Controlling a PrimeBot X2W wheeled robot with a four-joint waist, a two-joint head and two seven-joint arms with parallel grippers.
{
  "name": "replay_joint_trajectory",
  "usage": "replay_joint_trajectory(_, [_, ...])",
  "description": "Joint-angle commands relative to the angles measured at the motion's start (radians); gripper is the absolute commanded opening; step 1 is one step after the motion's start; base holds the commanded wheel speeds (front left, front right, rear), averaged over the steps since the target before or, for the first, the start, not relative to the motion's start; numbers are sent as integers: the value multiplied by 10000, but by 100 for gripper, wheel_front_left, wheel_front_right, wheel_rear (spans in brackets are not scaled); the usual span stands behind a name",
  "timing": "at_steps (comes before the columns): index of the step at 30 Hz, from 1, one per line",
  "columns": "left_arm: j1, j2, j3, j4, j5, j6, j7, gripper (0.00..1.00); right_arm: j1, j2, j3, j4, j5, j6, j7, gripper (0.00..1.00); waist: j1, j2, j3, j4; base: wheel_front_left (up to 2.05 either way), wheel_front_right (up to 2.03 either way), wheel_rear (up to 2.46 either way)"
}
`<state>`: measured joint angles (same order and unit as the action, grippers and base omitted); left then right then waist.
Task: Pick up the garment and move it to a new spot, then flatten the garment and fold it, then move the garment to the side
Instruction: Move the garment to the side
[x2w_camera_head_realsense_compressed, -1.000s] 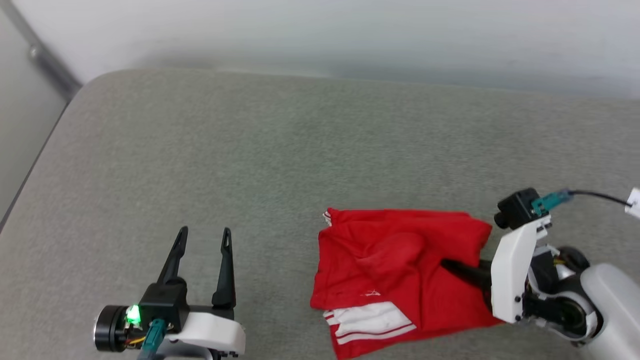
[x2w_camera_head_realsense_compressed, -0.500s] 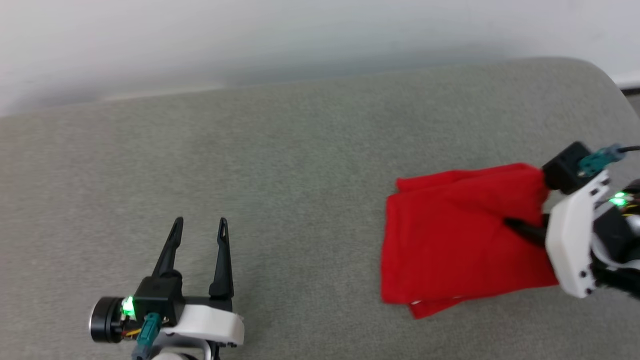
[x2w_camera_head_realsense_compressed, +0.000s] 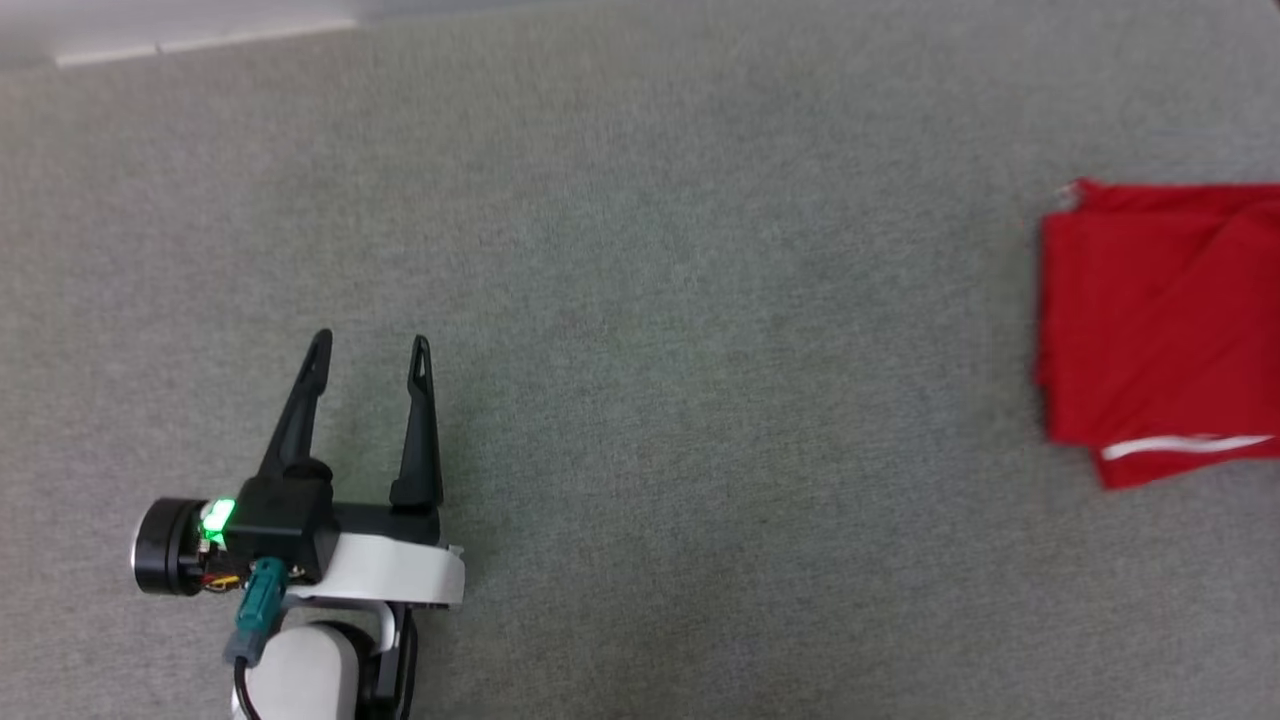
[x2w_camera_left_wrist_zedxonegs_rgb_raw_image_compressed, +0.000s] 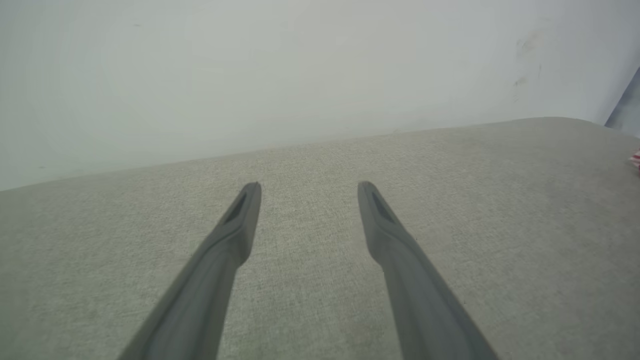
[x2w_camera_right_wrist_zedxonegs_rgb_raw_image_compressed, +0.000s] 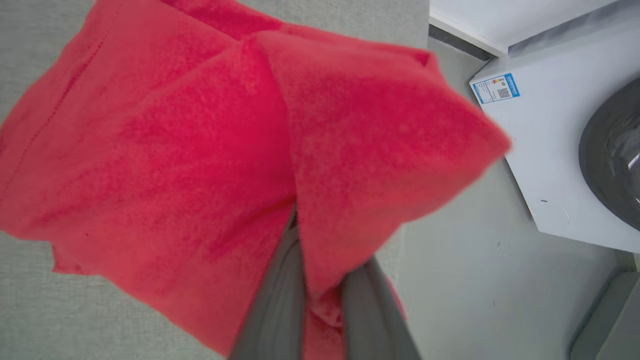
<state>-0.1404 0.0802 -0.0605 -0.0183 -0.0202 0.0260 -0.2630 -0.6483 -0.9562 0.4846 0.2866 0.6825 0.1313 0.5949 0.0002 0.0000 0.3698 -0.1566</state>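
The garment (x2w_camera_head_realsense_compressed: 1150, 320) is a folded red bundle with a thin white stripe near its lower edge, cut off by the right edge of the head view. In the right wrist view the garment (x2w_camera_right_wrist_zedxonegs_rgb_raw_image_compressed: 200, 150) hangs in thick red folds over the grey surface's edge, and my right gripper (x2w_camera_right_wrist_zedxonegs_rgb_raw_image_compressed: 320, 295) is shut on a fold of it, the fingertips buried in cloth. My left gripper (x2w_camera_head_realsense_compressed: 370, 345) stands open at the lower left, far from the garment, nothing between its fingers (x2w_camera_left_wrist_zedxonegs_rgb_raw_image_compressed: 235, 235). A red-and-white striped scrap of the garment (x2w_camera_left_wrist_zedxonegs_rgb_raw_image_compressed: 636, 160) peeks in at the left wrist view's right edge.
A wide grey cushioned surface (x2w_camera_head_realsense_compressed: 650, 300) lies under both arms, backed by a pale wall (x2w_camera_left_wrist_zedxonegs_rgb_raw_image_compressed: 300, 75). Past the surface's edge on the garment's side stand a white machine with a dark round door (x2w_camera_right_wrist_zedxonegs_rgb_raw_image_compressed: 550, 150) and grey floor (x2w_camera_right_wrist_zedxonegs_rgb_raw_image_compressed: 475, 290).
The head camera has swung, shifting the whole picture. My right gripper has carried the garment to the right, much farther from the left gripper. The left gripper stays open.
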Motion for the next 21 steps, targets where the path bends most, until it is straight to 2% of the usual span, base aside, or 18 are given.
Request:
replay_joint_trajectory(1, [-215,21,-6,-93,79,-50,-22,100,-321,-148,-230,380,-187,-11,-124,0,-2,0,578,113,0,0,0])
replay_joint_trajectory(7, [-604,52,-49,-285,115,-71,-22,100,-839,33,-1286,2014,-889,-11,-506,0,-2,0,1268,349,0,0,0])
replay_joint_trajectory(12, [-741,86,-20,-249,108,-76,-22,100,-1096,641,-1911,3011,-1383,-9,-881,0,-2,0,1347,445,0,0,0])
replay_joint_trajectory(13, [-728,83,-11,-219,99,-67,-22,100,-1154,755,-2044,3189,-1463,-9,-957,13,-2,0,1293,450,0,0,0])
replay_joint_trajectory(14, [-706,77,-10,-182,87,-59,-22,100,-1180,877,-2169,3343,-1583,-9,-1068,100,-2,0,1207,456,0,0,0])
replay_joint_trajectory(18, [-506,15,-62,10,7,-25,-22,100,-976,1196,-2448,3655,-2280,-9,-1826,100,-2,0,632,553,0,0,0])
replay_joint_trajectory(21, [-286,-48,-101,119,-24,15,-22,100,-792,1274,-2708,3551,-2977,-11,-2807,100,-2,0,36,643,0,0,0])
